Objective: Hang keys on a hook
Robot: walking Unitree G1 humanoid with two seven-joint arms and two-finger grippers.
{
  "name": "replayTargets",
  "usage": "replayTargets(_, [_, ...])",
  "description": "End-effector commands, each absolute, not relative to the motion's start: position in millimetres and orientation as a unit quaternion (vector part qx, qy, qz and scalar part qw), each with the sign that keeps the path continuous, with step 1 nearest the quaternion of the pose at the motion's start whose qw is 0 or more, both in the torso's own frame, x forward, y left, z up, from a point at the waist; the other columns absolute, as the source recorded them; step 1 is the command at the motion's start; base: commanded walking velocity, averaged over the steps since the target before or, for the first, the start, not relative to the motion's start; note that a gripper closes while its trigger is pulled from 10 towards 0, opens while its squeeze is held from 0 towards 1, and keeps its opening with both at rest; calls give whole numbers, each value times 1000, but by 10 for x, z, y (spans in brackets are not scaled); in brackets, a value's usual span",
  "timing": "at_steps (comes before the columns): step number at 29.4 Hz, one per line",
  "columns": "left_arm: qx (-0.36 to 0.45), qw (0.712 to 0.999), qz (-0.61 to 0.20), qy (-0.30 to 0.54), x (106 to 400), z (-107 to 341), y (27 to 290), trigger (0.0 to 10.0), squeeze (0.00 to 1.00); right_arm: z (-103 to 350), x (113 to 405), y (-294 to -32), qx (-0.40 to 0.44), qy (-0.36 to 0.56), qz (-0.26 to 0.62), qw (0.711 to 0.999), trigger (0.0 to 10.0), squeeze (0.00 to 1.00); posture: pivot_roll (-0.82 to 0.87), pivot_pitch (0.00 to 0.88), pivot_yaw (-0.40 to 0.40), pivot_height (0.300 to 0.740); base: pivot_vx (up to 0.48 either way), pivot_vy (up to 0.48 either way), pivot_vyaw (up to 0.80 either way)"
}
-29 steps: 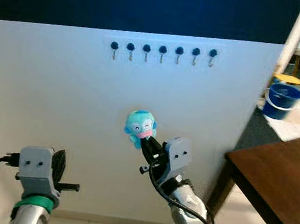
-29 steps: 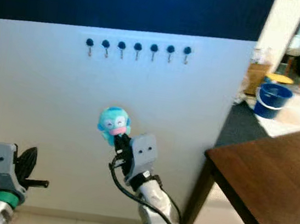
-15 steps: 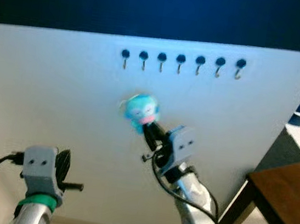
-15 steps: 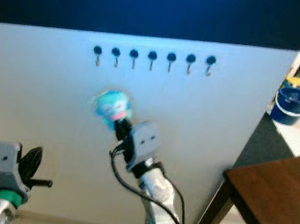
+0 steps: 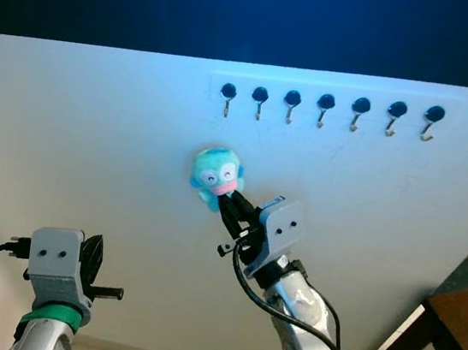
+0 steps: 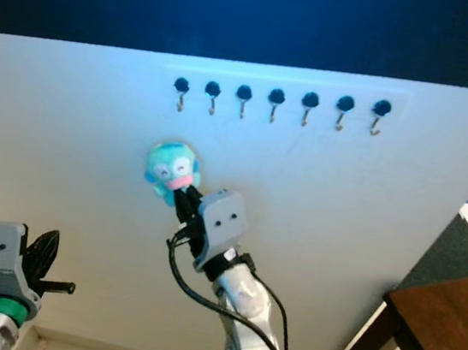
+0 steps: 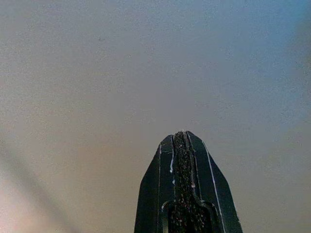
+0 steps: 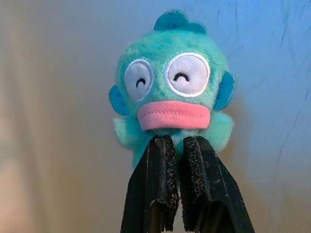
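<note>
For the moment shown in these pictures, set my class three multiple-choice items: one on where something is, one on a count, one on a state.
1. Where is the plush keychain relative to the row of hooks?
A. Hanging on the middle hook
B. Below the row, near its left end
C. Above the row

2. How many hooks are on the white wall?
A. Five
B. Seven
C. Nine

3. What is the right tool doing?
A. Shut on the plush keychain
B. Open, holding nothing
C. Resting on a table

Answers:
1. B: the toy sits lower than the hooks, under the leftmost ones.
2. B: seven dark knobs show in a line.
3. A: the right wrist view shows both fingers pinching the toy's underside.
</note>
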State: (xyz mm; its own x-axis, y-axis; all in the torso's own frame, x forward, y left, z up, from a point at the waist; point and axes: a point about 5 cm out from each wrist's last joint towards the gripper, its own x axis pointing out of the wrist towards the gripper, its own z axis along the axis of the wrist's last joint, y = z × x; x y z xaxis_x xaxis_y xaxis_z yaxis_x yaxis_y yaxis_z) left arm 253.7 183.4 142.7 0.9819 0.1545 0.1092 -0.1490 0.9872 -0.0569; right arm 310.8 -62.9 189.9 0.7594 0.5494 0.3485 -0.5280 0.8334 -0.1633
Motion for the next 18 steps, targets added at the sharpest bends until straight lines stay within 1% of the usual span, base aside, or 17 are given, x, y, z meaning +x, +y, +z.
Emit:
replayTargets(1, [-20, 996, 78, -47, 2518, 1390, 1872, 10000, 0, 1888, 3083, -585, -21, -190, 293, 937, 10000, 0, -81, 0, 183, 740, 0, 0, -800])
replayTargets(3, [-20, 996, 78, -48, 2518, 1392, 1873, 10000, 0, 1883, 3076, -582, -21, -189, 294, 937, 10000, 0, -81, 0, 183, 740, 0, 0, -800])
replayTargets(10, [-22, 996, 75, -49, 2523, 1400, 1869, 10000, 0, 1874, 3059, -579, -18, -188, 292, 938, 10000, 0, -83, 0, 187, 740, 0, 328, -774])
replayTargets(15, [-21, 996, 73, -47, 2529, 1398, 1862, 10000, 0, 1883, 3051, -578, -22, -193, 290, 937, 10000, 0, -83, 0, 187, 740, 0, 327, 0])
replayTargets(18, [-19, 996, 73, -46, 2526, 1398, 1862, 10000, 0, 1886, 3045, -574, -23, -193, 290, 937, 10000, 0, -82, 0, 189, 740, 0, 0, 0])
